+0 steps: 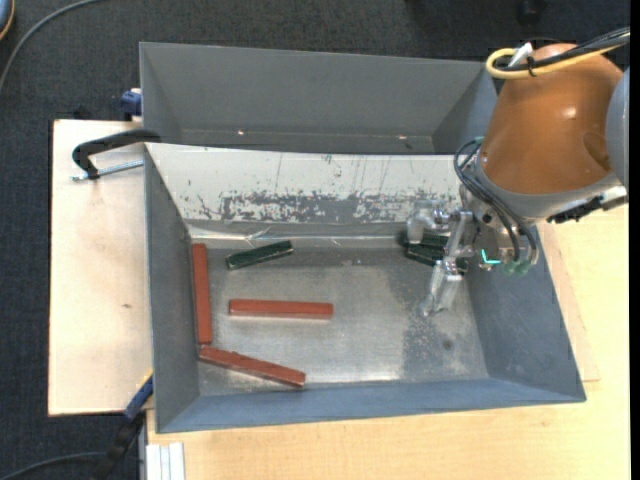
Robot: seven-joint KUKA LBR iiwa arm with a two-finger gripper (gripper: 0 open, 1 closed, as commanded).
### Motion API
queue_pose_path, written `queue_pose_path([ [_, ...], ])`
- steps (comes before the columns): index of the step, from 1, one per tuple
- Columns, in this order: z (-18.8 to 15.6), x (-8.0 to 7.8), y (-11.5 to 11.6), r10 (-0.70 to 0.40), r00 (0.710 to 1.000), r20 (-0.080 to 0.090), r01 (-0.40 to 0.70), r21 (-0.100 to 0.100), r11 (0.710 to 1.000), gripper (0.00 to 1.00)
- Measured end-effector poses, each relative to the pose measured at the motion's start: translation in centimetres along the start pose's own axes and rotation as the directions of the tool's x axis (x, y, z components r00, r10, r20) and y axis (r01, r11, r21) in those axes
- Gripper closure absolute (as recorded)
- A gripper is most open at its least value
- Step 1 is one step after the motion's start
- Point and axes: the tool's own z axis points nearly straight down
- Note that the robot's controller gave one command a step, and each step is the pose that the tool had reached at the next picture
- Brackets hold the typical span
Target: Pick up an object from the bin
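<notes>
Orange cover on the arm's wrist rises closest to the lens, above the right-hand wall of the grey bin. Below it the tool hangs inside the bin, tilted, with its tip low over bare floor. Whether it is released or clenched cannot be told.

A red-brown bar lies flat about mid-floor, lengthwise across the view. The tool is well to the right of that bar, across an open stretch of floor. A short dark green piece lies to the bar's right and a little farther back, near the foot of the far wall. It is just beside the tool's upper part and partly hidden by it, and whether the two touch cannot be told.

A longer dark green stick lies just behind the bar, slightly slanted. A second red-brown bar lies left of the bar, along the left wall. A third red-brown bar lies in front of the bar, slanted, toward the near left corner.
</notes>
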Motion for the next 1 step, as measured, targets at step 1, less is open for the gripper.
queue_pose_path([
  [1, 13.48, 1.03, 6.73, -0.058, 0.998, -0.003, 0.058, -0.001, 0.998, 0.00],
])
